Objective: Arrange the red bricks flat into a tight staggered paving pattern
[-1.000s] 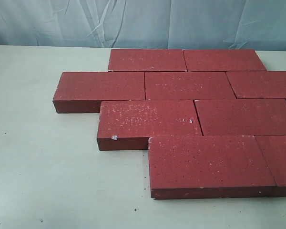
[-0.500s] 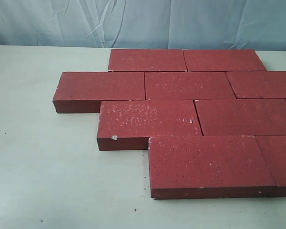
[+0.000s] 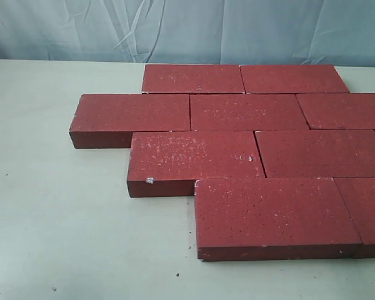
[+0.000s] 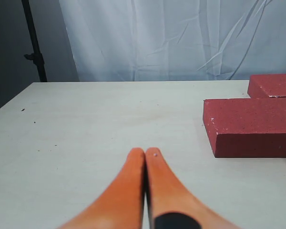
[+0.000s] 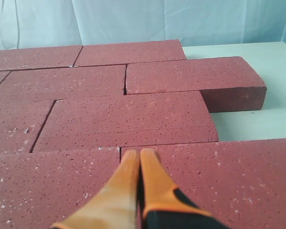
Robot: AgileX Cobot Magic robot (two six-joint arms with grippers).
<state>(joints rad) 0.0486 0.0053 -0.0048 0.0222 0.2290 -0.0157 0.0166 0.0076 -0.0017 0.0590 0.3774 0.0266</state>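
Several red bricks [image 3: 250, 112] lie flat on the pale table [image 3: 50, 219] in four staggered rows, edges close together. The nearest brick [image 3: 272, 215] sits at the front right. No arm shows in the exterior view. In the left wrist view my left gripper [image 4: 145, 152] is shut and empty over bare table, with a brick [image 4: 252, 124] off to one side. In the right wrist view my right gripper [image 5: 139, 153] is shut and empty, above the bricks [image 5: 128, 121] near a seam between two of them.
A wrinkled pale blue cloth [image 3: 187, 28] hangs behind the table. A dark stand pole [image 4: 34, 43] rises beyond the table's corner in the left wrist view. Bare tabletop spreads left of and in front of the bricks.
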